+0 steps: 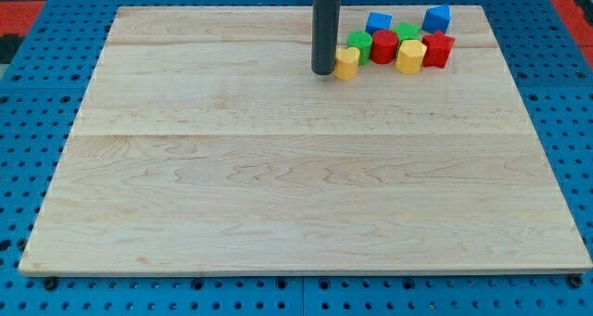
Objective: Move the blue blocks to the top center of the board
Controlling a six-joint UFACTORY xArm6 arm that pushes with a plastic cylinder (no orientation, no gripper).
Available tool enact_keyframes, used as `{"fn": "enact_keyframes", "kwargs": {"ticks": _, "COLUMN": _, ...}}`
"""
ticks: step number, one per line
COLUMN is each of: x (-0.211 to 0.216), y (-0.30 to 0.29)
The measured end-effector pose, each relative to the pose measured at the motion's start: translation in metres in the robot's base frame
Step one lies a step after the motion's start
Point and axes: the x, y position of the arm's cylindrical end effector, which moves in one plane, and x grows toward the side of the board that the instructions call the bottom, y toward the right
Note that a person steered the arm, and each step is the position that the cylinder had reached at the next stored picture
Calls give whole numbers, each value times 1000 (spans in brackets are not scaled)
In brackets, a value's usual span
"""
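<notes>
Two blue blocks sit near the view's top right: one blue block (378, 22) behind the green ones and a blue triangular block further right. My tip (323, 71) stands on the board just left of a small yellow block (346, 63), touching or almost touching it. The tip is left of and below both blue blocks, with the other blocks between.
A cluster lies right of the tip: a green cylinder (360, 44), a red cylinder (384, 47), a green block (405, 31), a yellow hexagonal block (410, 56) and a red block (437, 50). The wooden board (278, 168) rests on a blue pegboard.
</notes>
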Motion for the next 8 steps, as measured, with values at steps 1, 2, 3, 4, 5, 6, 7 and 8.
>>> {"fn": "enact_keyframes", "kwargs": {"ticks": 1, "x": 0, "y": 0}}
{"fn": "enact_keyframes", "kwargs": {"ticks": 2, "x": 41, "y": 51}}
{"fn": "enact_keyframes", "kwargs": {"ticks": 3, "x": 63, "y": 169}}
{"fn": "enact_keyframes", "kwargs": {"ticks": 4, "x": 6, "y": 276}}
{"fn": "enact_keyframes", "kwargs": {"ticks": 5, "x": -68, "y": 312}}
{"fn": "enact_keyframes", "kwargs": {"ticks": 6, "x": -121, "y": 276}}
{"fn": "enact_keyframes", "kwargs": {"ticks": 7, "x": -95, "y": 201}}
{"fn": "enact_keyframes", "kwargs": {"ticks": 8, "x": -91, "y": 118}}
